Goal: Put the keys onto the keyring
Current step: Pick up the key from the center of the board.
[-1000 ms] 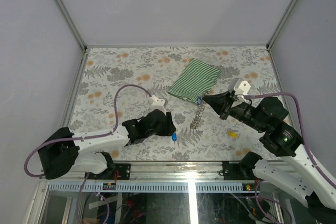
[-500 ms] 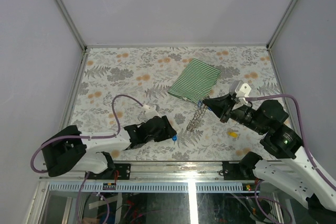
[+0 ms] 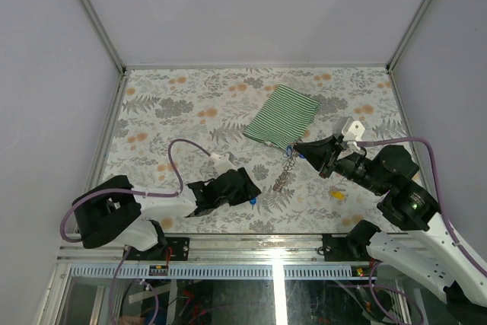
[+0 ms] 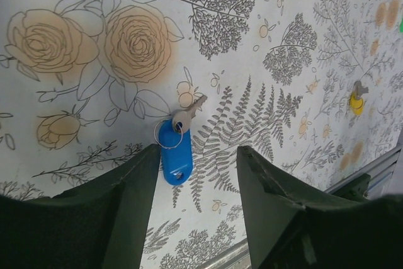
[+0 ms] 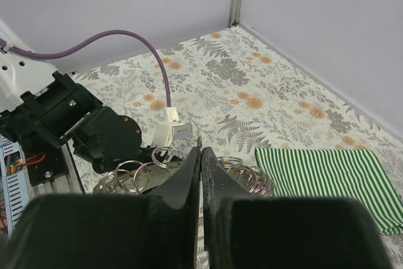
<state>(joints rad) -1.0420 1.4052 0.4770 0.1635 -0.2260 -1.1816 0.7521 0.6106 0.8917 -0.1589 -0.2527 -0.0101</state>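
Your left gripper [image 4: 198, 152] has its jaws apart, straddling the blue key tag [image 4: 175, 155], which lies flat on the worktop [image 3: 190, 97] close to the near edge, about midway along it; neither finger appears to touch it. Your right gripper [image 5: 201, 155] is pinched together on one end of the keyring [image 3: 284, 173], a chain of steel split rings that hangs from its tip just off the near corner of the striped cloth [image 3: 285, 114], its lower end hanging free well above the worktop. The yellow key tag [image 3: 335, 196] sits apart, by the near edge towards the right. Watch the close: the blue tag is thin and flat, so the fingers could scrape over it or flick it sideways, and catching only its wire loop would leave it swinging. The right pinch is narrow too, so any tug on the chain could pull the ring free
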